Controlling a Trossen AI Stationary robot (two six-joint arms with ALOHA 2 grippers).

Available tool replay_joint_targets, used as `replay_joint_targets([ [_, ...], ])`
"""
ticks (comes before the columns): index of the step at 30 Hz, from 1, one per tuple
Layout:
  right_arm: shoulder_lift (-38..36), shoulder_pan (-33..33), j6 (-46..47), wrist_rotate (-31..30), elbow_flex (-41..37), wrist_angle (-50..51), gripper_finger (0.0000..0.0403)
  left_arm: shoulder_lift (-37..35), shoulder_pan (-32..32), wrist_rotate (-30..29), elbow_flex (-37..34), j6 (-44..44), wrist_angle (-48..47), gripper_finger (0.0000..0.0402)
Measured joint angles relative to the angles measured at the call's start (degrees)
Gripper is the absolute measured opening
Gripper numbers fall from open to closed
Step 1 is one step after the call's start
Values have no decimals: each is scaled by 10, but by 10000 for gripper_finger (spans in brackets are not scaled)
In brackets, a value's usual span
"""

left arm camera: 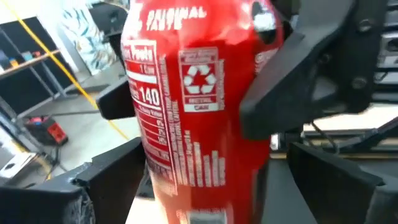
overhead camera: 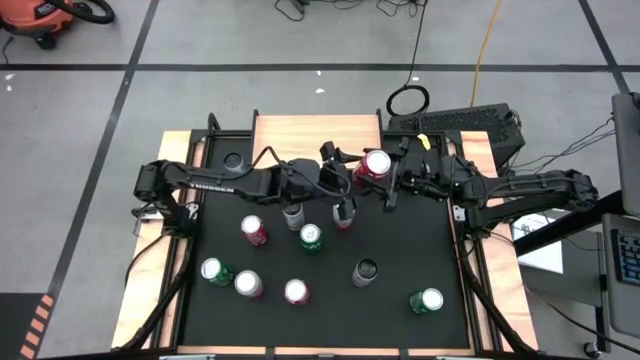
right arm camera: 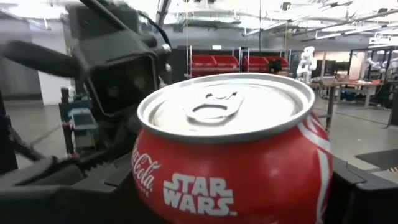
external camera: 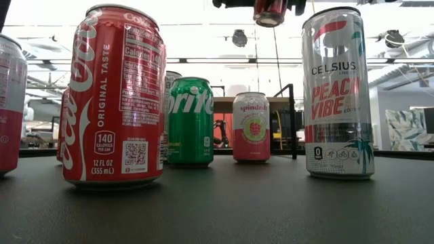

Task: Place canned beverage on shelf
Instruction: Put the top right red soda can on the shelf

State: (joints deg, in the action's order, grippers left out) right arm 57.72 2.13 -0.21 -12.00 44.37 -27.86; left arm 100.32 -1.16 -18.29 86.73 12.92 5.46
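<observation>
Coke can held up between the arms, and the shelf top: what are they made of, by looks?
Coke can: looks like aluminium, bare brushed silver lid with pull tab, glossy red printed wall with highlights. Shelf top: apparently light natural wood, matte, faint grain; solid or veneer cannot be told.

Glossy metal can (matt mat).

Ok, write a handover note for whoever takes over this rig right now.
Left gripper: open, fingers either side of the red Coke can with gaps showing.
Right gripper: shut on that can, holding it in the air by the right end of the shelf.
Done: can is up off the black mat.
Left: set it on the shelf; no can seen there yet. Several other cans stand on the mat.
</observation>
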Motion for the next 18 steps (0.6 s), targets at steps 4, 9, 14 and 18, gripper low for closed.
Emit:
replay_joint_targets([
  [4, 0, 0, 10, 7, 0, -1, 286, 9, 10, 8, 0, 1, 11, 387],
  [9, 0, 0, 15, 19, 0, -5, 286, 10, 19, 35, 0, -3, 11, 386],
  [14, 0, 0, 17, 19, 0, -5, 286, 10, 19, 47, 0, -2, 11, 366],
  [18, 0, 0, 17, 18, 0, -6, 286, 10, 19, 47, 0, 0, 10, 320],
])
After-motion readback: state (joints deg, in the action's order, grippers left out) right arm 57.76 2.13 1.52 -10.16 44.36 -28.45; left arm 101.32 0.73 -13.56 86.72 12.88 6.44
